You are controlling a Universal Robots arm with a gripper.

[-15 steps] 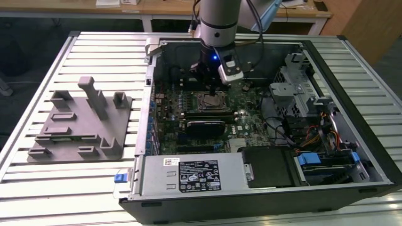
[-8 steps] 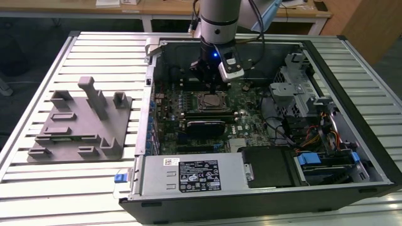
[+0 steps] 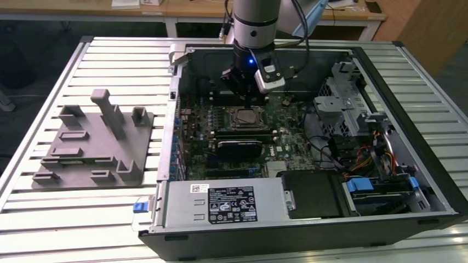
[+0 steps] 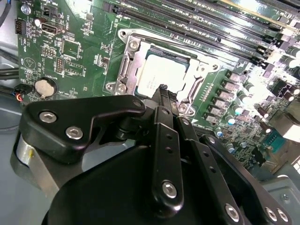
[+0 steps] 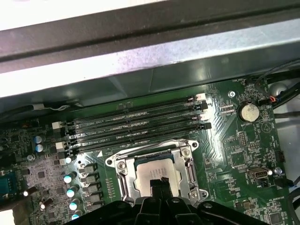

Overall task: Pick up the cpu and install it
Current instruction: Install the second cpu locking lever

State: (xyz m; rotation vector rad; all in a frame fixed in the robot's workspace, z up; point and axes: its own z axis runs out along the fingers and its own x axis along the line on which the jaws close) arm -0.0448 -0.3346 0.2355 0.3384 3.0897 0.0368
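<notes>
Slatted metal tabletop (image 3: 109, 219), wooden benches behind it. Open computer case (image 3: 409, 181) lies flat, taking most of the surface; grey fixture (image 3: 95, 145) sits beside it, toward the exterior view's left edge. The cpu (image 5: 157, 171) sits in the motherboard socket (image 5: 187, 161). Gripper (image 4: 162, 90) hangs just above it; the fingers are closed.
</notes>
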